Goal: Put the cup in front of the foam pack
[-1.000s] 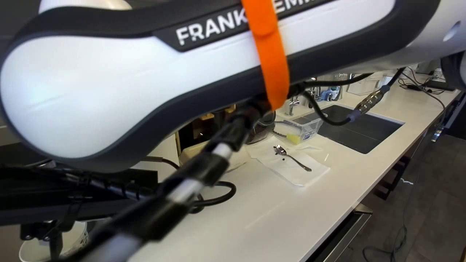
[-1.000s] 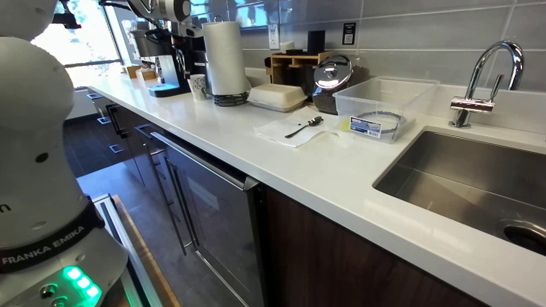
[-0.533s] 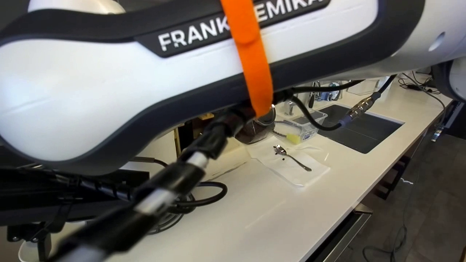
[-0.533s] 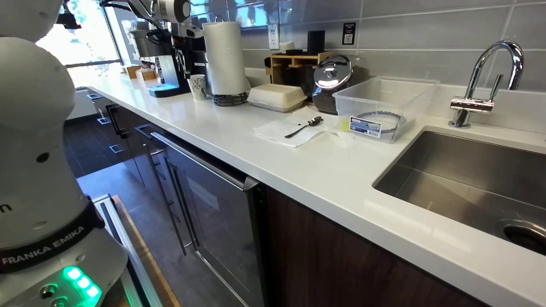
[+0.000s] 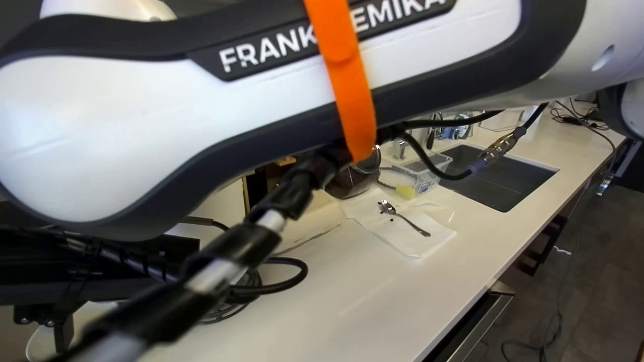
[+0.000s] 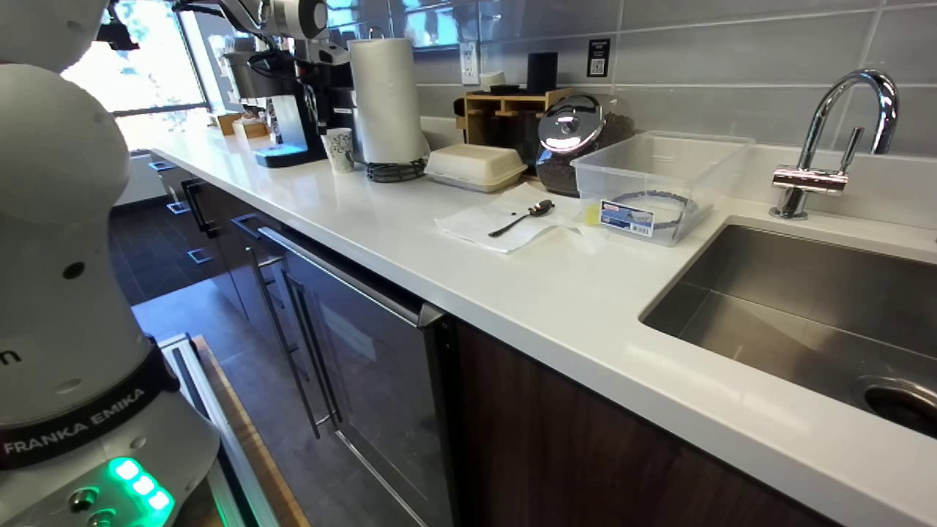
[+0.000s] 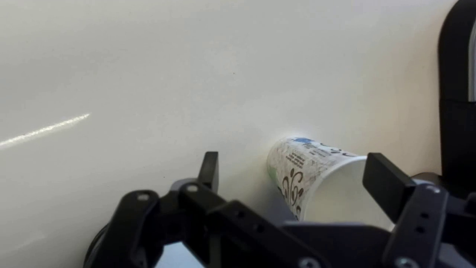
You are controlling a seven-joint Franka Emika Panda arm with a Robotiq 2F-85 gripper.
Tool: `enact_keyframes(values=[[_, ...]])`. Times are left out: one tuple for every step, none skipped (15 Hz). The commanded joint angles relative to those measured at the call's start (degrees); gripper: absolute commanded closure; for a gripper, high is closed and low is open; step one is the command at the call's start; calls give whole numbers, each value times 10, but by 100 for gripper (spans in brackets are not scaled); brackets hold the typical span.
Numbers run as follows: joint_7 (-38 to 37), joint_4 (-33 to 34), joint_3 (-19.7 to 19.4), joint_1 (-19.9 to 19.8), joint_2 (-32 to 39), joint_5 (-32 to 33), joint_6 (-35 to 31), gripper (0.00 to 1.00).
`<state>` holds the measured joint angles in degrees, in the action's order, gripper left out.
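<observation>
My white arm [image 5: 226, 105] wears charcoal edging [image 5: 302, 131], an orange strap [image 5: 347, 85] and a black cable [image 5: 453, 177] with a silver connector [image 5: 499, 148]. My base [image 6: 80, 465] shows 3 green-haloed lights [image 6: 144, 484]; my black gripper [image 7: 292, 169], pale round screws [image 7: 142, 196].

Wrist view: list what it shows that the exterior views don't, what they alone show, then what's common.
Only the wrist view gives the blue patch and small print on the cup, plus a clear look at the open jaws. Only the exterior views show the foam pack, spoon, clear tub and sink. All share the cup and the pale counter.
</observation>
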<state>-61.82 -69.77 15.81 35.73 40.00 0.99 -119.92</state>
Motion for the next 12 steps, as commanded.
enact_keyframes(values=[[-87, -31, -30, 16, -26, 23, -21, 0], [-106, -33, -35, 19, -29, 27, -20, 0], [-132, -33, -41, 25, -32, 33, -13, 0], [-155, -33, -44, 28, -32, 35, -12, 0], [-179, -33, -48, 33, -33, 40, -6, 0], [-194, -31, -47, 35, -31, 36, -6, 0], [-210, -29, -48, 38, -28, 36, -6, 0], [-220, -25, -49, 41, -24, 37, -6, 0], [-230, -24, -50, 44, -23, 37, -8, 0], [-239, -23, -52, 48, -21, 41, -9, 0], [-250, -21, -56, 52, -20, 46, -11, 0], [-256, -19, -59, 55, -17, 51, -11, 0]])
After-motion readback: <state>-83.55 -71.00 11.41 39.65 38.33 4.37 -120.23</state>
